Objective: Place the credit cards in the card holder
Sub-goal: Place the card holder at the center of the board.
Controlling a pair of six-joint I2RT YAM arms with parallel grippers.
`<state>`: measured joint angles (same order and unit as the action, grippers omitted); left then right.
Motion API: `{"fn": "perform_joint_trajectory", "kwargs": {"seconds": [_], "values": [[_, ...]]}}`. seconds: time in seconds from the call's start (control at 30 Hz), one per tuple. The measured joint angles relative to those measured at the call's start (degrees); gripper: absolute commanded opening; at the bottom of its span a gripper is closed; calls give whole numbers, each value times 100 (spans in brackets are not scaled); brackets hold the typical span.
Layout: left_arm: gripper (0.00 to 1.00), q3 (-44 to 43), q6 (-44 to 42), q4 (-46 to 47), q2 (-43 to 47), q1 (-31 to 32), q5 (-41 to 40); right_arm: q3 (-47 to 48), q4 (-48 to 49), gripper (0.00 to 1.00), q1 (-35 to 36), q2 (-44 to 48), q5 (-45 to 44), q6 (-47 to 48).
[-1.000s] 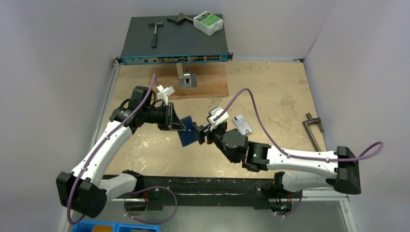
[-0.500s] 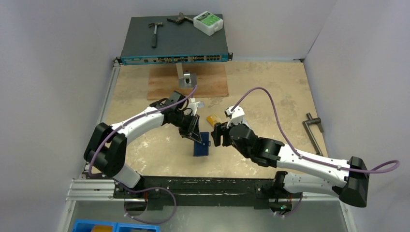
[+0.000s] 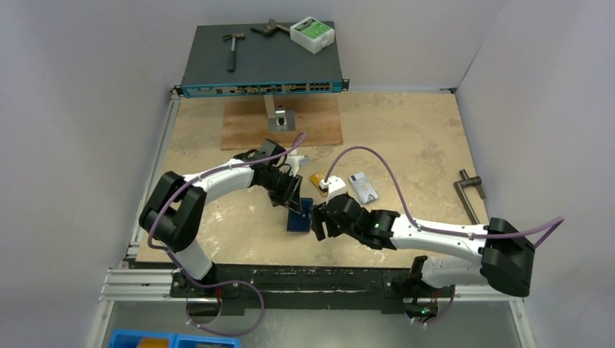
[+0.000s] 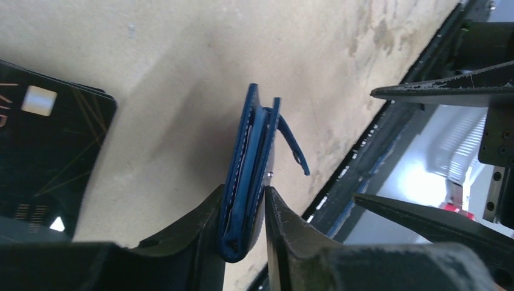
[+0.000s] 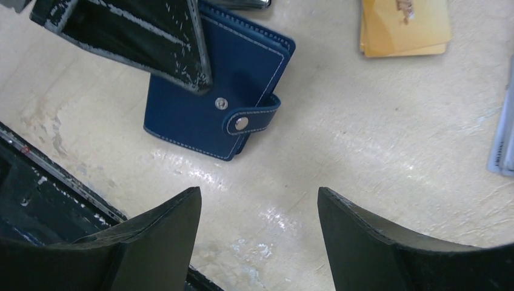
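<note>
The navy card holder [image 3: 299, 217] is folded shut, its snap tab loose. My left gripper [image 3: 293, 197] is shut on it, pinching it edge-on in the left wrist view [image 4: 248, 157], with the gripper [image 4: 242, 203] at its spine. My right gripper [image 3: 319, 225] is open and empty just right of the holder; in its wrist view the gripper [image 5: 259, 200] is short of the holder [image 5: 206, 91]. The orange-gold cards [image 3: 318, 179] [image 5: 406, 27] and the silver-grey card [image 3: 362, 187] lie on the table. The black card [image 4: 48, 151] lies beside the holder.
A wooden board [image 3: 283, 123] with a metal bracket and a network switch [image 3: 261, 65] carrying tools stand at the back. A metal tool [image 3: 470, 192] lies at the right. The black rail [image 3: 304, 279] runs along the near edge.
The left gripper carried the card holder nearer and to the right and is still moving. The right gripper swung down and left to the holder's right side, uncovering the silver-grey card.
</note>
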<state>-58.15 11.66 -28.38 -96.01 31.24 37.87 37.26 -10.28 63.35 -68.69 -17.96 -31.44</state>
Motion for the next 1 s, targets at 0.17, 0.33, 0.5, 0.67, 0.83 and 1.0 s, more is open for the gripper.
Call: {"fn": "perform_joint_trajectory", "kwargs": {"seconds": [0.17,0.33,0.5,0.67,0.83,1.0], "values": [[30,240,-195,162,-4,0,-372,-13,240,71,0,-389,199,-20],[30,457,-225,208,-4,-9,-520,138,431,72,0,-916,175,37],[36,479,-225,258,-4,-11,-533,306,699,76,0,-1261,-37,155],[89,540,-236,234,35,-44,-509,533,1032,75,0,-1707,-120,295],[100,535,-286,42,356,-544,-245,560,1204,73,11,-2017,-216,439],[100,227,-568,-629,586,-1117,310,608,1316,68,7,-2238,-365,557]]}}
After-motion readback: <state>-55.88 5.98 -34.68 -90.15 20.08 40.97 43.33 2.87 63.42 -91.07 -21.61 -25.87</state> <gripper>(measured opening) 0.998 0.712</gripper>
